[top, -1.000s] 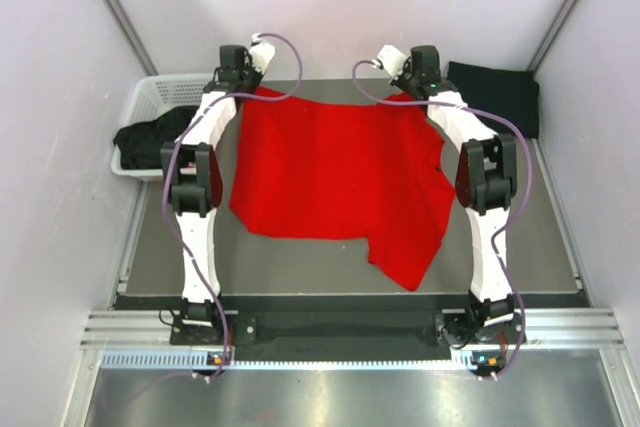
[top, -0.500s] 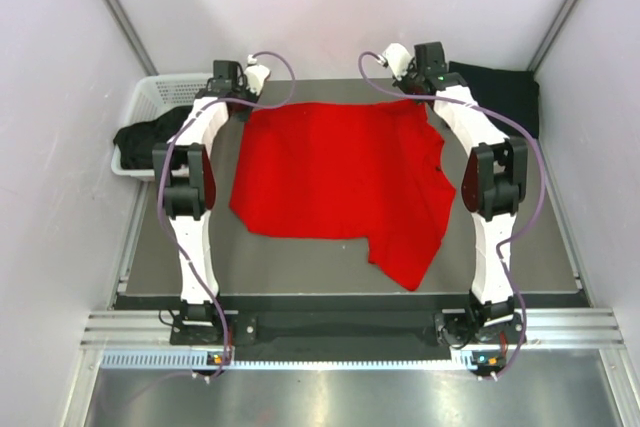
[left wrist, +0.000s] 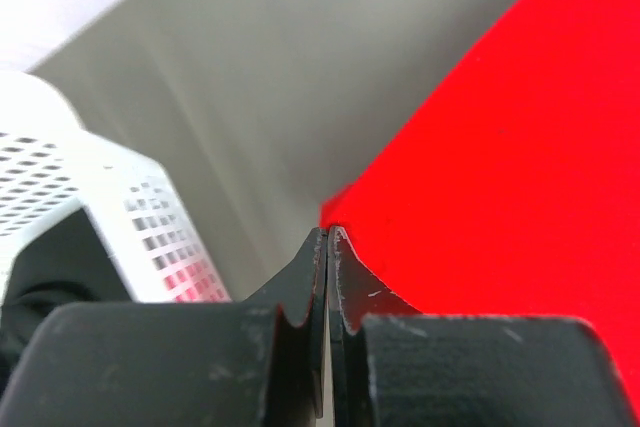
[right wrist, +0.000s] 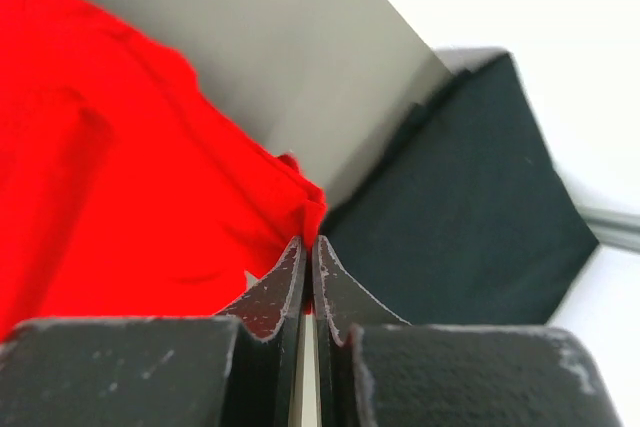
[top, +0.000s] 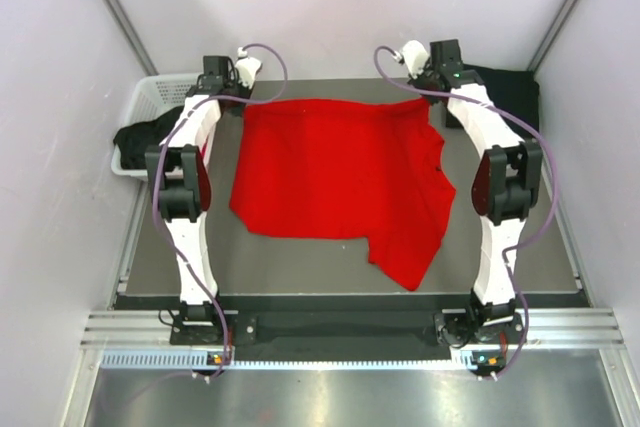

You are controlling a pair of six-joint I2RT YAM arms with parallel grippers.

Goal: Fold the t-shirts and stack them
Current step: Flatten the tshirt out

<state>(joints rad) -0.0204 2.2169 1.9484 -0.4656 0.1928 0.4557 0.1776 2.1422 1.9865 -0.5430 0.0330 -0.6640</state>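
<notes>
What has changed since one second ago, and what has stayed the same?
Both arms swung apart: the left hand toward the basket, the right hand toward the folded black shirt. Each stays shut on a far corner of the red t-shirt, drawing its far edge a little wider. Nothing was let go. The t-shirt's near part, the basket and the black shirt stayed put.

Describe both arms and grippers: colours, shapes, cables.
The left arm and right arm have white links, black joints and looping purple cables. The left gripper and right gripper have black, scuffed fingers tapering to thin tips.
</notes>
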